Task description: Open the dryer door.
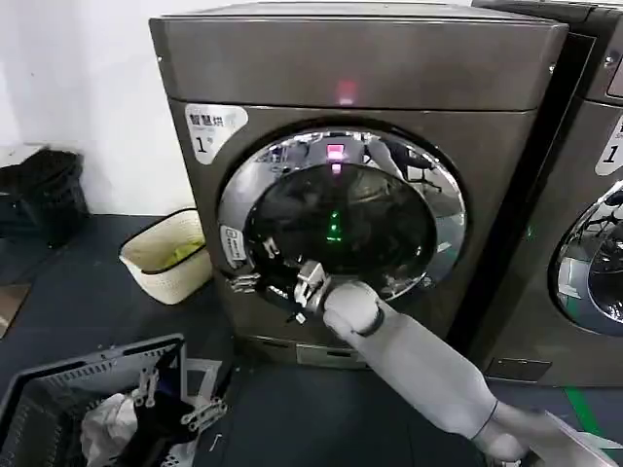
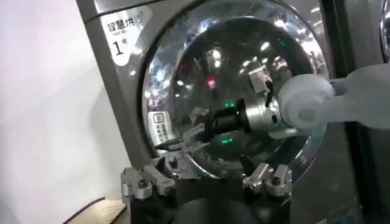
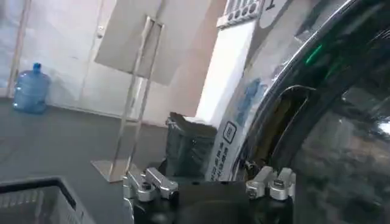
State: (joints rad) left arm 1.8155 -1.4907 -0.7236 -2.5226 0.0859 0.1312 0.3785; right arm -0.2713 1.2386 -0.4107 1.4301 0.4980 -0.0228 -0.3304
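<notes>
**Inspector:** Reaching across the front of the dryer (image 1: 370, 68), the right arm has its right gripper (image 1: 255, 282) at the lower left edge of the dryer door (image 1: 341, 219), where the chrome rim meets the cabinet by a small label. The door appears shut, flush in its opening.

**Clerk:** Are the fingers set on anything?

**Inspector:** They look fully open, tips at the rim edge. I cannot confirm that they are hooked behind it. In the right wrist view the two finger bases stand apart, with the rim (image 3: 286, 103) curving just beyond.

**Clerk:** And the other arm?

**Inspector:** The left gripper (image 1: 175, 399) is held level at about door height over a dark basket (image 1: 58, 399), fingers spread, holding nothing. Its wrist view looks at the door (image 2: 237, 85) and the right gripper (image 2: 183, 141).

**Clerk:** Recommended handling?

**Inspector:** In my judgement, seat the fingertips behind the rim at the latch side before pulling, then draw outward along the door's swing arc, not straight back, so that the fingers do not slip off the polished chrome. Pull steadily until the latch gives.

**Clerk:** Anything unverified?

**Inspector:** The latch or handle recess is not clearly visible, and reflections on the chrome mask the exact contact. The hinge side is presumed to be the right, unconfirmed. A neighbouring machine (image 1: 594, 195) is cut off at the edge.
</notes>
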